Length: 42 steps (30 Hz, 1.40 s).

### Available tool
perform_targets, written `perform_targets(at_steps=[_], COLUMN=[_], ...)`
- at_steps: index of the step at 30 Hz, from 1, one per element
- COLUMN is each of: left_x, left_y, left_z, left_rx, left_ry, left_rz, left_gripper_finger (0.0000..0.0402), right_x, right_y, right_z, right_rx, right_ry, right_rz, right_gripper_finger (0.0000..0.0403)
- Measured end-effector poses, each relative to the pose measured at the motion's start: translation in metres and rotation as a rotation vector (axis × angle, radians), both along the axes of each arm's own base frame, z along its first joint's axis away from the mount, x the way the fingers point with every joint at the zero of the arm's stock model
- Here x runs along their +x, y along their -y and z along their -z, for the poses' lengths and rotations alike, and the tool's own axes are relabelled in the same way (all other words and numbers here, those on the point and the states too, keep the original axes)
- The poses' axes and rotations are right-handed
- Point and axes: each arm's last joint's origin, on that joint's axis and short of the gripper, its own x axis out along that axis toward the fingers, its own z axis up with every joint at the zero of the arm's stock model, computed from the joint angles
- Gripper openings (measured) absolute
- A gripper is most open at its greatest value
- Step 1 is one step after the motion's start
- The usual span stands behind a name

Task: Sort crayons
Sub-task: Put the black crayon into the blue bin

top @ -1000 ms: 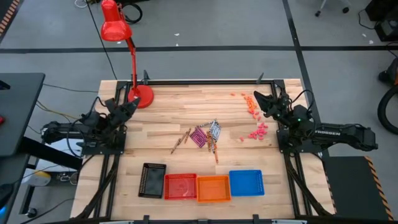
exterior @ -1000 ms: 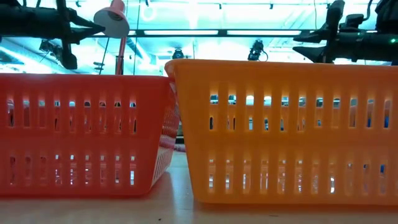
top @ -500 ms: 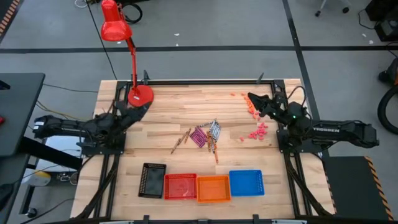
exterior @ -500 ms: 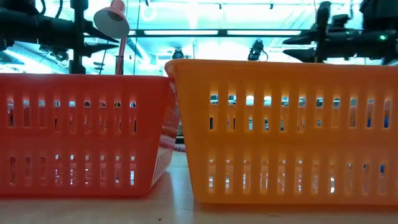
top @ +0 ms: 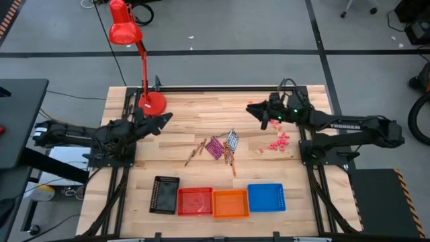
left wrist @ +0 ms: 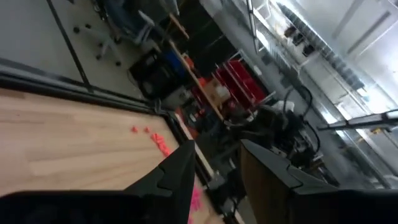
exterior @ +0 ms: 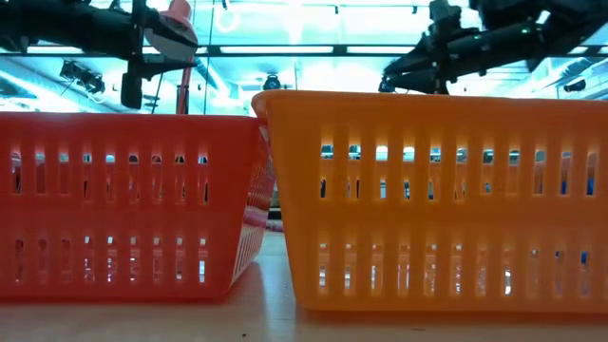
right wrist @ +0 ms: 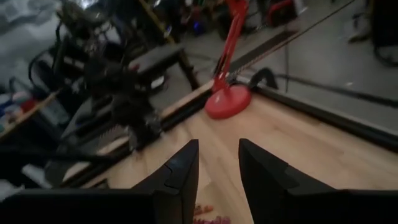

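Meanwhile, both raised off the table: left gripper (top: 163,118) parted, empty; right gripper (top: 252,107) parted, empty; crayons (top: 220,146) piled mid-table.

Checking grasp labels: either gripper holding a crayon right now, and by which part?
Nothing held. The left gripper and right gripper both show empty gaps between open fingers; the crayons lie mid-table.

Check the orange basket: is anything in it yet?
Empty. The high view shows the orange basket's bare floor, and the crayons lie clustered mid-table.
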Motion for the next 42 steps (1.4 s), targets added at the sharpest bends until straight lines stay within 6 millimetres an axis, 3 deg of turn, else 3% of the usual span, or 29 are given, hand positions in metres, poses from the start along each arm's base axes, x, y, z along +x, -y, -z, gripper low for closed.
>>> perform_targets(at_steps=[13, 30, 37, 42], left_x=[0.007, 0.008, 0.024, 0.046], left_y=[0.001, 0.002, 0.004, 0.007], left_z=[-0.012, -0.012, -0.008, -0.01], left_rx=[0.002, 0.009, 0.004, 0.002], left_ry=[-0.078, -0.083, -0.18, -0.394], left_rz=[0.02, 0.067, 0.122, 0.2], left_gripper_finger=[0.0137, 0.0137, 0.0137, 0.0137], right_x=[0.033, 0.038, 0.038, 0.053], right_y=[0.009, 0.01, 0.003, -0.005], right_z=[0.002, 0.002, 0.007, 0.0], right_rx=[0.062, 0.03, 0.055, -0.037], right_ry=[-0.063, -0.101, -0.225, -0.399], right_rz=[-0.136, -0.154, -0.188, -0.201], right_gripper_finger=[0.0119, 0.0119, 0.0119, 0.0119])
